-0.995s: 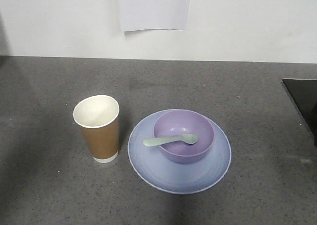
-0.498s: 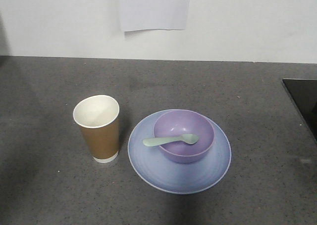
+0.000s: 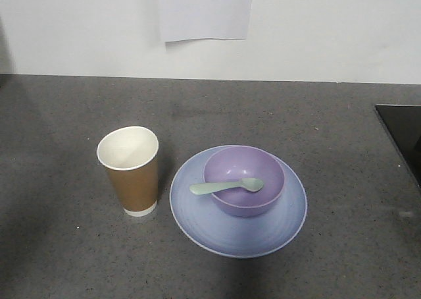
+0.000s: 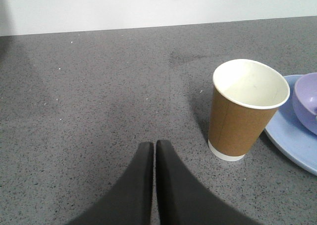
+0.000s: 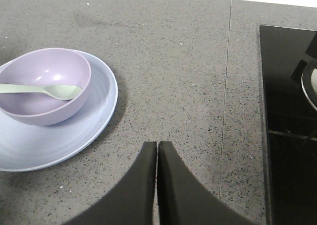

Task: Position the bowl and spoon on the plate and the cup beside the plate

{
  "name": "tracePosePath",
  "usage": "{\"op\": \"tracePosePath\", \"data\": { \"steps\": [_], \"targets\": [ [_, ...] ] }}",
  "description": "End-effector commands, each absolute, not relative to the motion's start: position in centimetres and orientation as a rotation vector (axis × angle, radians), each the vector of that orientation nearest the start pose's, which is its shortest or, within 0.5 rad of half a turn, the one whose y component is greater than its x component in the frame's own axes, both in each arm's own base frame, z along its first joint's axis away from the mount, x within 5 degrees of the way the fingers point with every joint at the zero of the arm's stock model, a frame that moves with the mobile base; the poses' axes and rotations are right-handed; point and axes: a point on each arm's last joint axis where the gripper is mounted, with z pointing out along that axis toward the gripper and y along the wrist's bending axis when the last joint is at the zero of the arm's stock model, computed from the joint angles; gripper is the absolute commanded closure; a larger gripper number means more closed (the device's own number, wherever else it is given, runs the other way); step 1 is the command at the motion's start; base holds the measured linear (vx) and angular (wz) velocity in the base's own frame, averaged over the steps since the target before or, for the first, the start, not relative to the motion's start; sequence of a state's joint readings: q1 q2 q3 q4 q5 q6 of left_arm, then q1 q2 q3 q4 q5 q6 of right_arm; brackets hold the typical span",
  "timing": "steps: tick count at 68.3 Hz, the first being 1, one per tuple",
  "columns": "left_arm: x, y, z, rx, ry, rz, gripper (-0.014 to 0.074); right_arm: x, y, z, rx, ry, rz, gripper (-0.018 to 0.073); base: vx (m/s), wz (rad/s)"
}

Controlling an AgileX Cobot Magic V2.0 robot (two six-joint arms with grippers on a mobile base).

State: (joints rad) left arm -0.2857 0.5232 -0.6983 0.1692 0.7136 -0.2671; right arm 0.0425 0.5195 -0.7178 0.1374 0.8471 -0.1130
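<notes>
1. Centre of the front frame: plate (image 3: 238,230) flat on the grey surface (image 3: 79,259), bowl (image 3: 244,180) sitting on it toward the plate's upper half. Spoon (image 3: 225,186) has its head inside the bowl and its handle over the left rim, so it's carried by the bowl, not lying on the plate itself.
2. Left of centre: cup (image 3: 129,170) upright, just beside the plate's left edge. From this angle you can't tell if they touch. Layout reads as done to me.
3. Left end effector (image 4: 154,150), bottom centre of its wrist view: fingers pressed together, gripping nothing, short of the cup.
4. Right end effector (image 5: 157,150), bottom centre of its view: same, closed up and empty, plate off to its left.
5. Neither arm shows in the front frame.
6. Black panel (image 5: 290,121) at right edge is cropped; a round item on it is barely visible, can't identify. White sheet (image 3: 205,10) on the wall is cut by the top edge.
</notes>
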Motion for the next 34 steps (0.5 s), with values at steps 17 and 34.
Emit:
{"op": "tracePosePath", "data": {
  "steps": [17, 34],
  "targets": [
    [9.40, -1.83, 35.77, 0.079, 1.926, -0.187, 0.0603, 8.78, 1.21, 35.24, -0.115, 2.042, 0.112, 0.0570, 0.00, 0.00],
    [9.27, -1.85, 35.38, 0.081, 1.906, -0.197, 0.0604, 8.78, 1.21, 35.24, -0.115, 2.042, 0.112, 0.0570, 0.00, 0.00]
  ]
}}
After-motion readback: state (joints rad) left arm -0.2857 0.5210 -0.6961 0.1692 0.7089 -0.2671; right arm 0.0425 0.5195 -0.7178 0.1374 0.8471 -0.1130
